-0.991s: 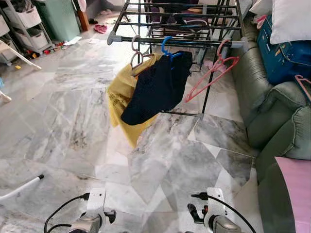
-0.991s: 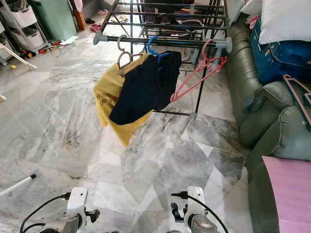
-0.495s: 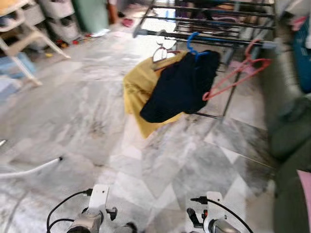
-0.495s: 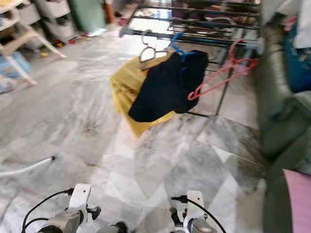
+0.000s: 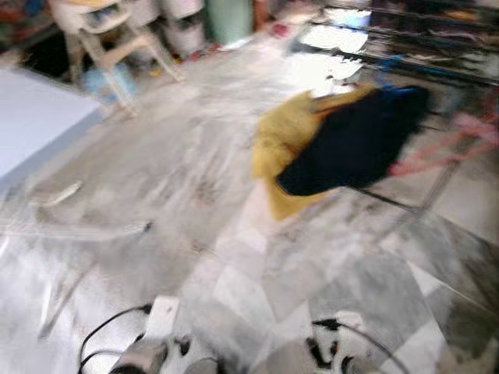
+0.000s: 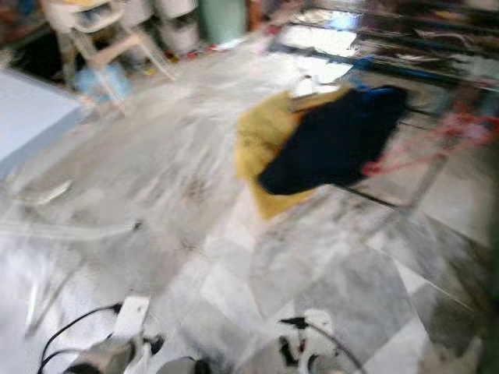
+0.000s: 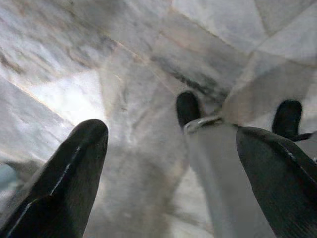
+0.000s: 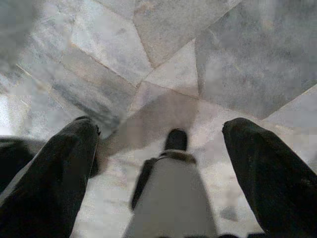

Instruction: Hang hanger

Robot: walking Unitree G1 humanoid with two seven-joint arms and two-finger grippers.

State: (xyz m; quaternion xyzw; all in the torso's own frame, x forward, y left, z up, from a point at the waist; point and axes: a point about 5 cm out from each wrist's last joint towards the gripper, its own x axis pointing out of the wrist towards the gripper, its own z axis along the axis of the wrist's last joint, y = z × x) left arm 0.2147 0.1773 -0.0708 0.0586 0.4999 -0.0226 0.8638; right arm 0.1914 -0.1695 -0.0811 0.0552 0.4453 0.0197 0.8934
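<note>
The head views are blurred. A drying rack (image 5: 405, 66) stands at the far right, with a yellow garment (image 5: 292, 140) and a dark garment (image 5: 359, 140) hanging from its front rail. A pink hanger (image 6: 437, 144) hangs bare beside them, further right. Both arms hang low at the bottom of the head views. My left gripper (image 7: 171, 134) is open over the marble floor with nothing between its fingers. My right gripper (image 8: 158, 126) is open too and holds nothing. Each wrist view looks down past a pale part of the gripper and its dark tip.
A white chair (image 5: 109, 31) and storage tubs (image 5: 183, 12) stand at the far left, near a green bin (image 5: 230, 15). A pale flat surface (image 5: 39, 117) comes in at the left edge. A white table leg stands on the floor.
The whole picture has swung left and blurred: the rack sits further right, the sofa has left the picture, and the pale surface has come in. Both grippers stay low.
</note>
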